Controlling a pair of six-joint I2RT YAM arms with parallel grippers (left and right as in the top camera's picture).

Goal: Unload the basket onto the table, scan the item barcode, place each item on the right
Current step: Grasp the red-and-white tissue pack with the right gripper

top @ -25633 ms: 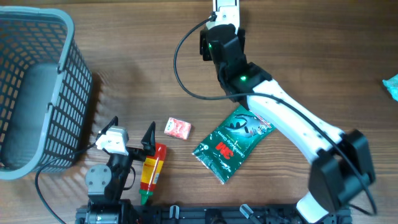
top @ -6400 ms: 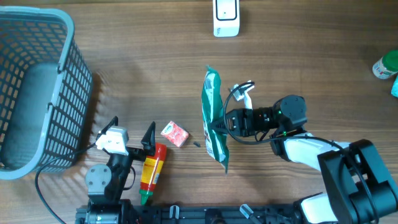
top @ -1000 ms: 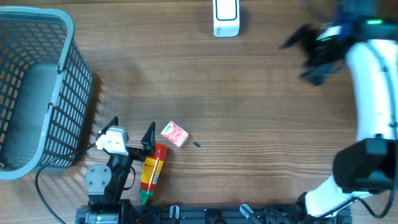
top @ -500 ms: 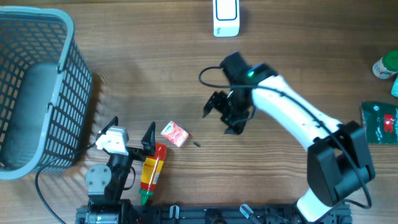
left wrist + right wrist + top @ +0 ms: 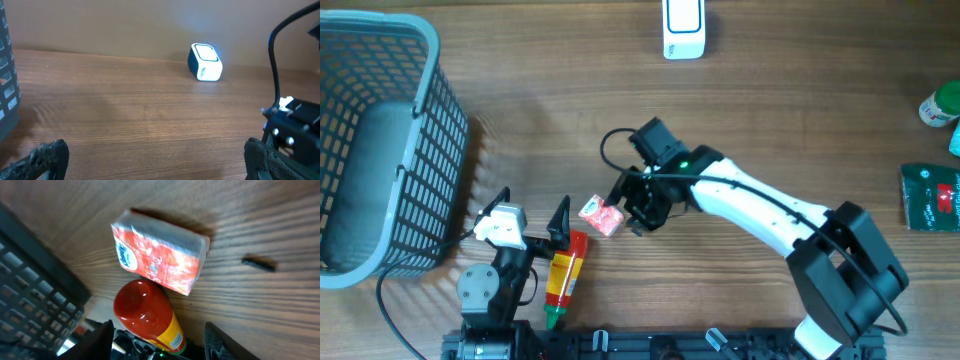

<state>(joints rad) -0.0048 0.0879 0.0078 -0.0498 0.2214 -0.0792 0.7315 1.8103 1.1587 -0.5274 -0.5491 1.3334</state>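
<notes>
Right claw (image 5: 626,206) spread beside red packet (image 5: 603,215), grey basket (image 5: 445,130) left, white scanner (image 5: 682,25) top

Overhead: fixed, looks straight down on the whole table (image 5: 520,120), basket (image 5: 380,150) at left, scanner (image 5: 682,28) at far edge. Left wrist: low, near-left, faces far across the tabletop. The scanner (image 5: 205,62) is distant and shared with overhead. Right wrist: very close, angled down on red packet (image 5: 160,260) and bottle (image 5: 147,312). Overhead shares red packet (image 5: 602,215) and bottle (image 5: 563,268).
</notes>
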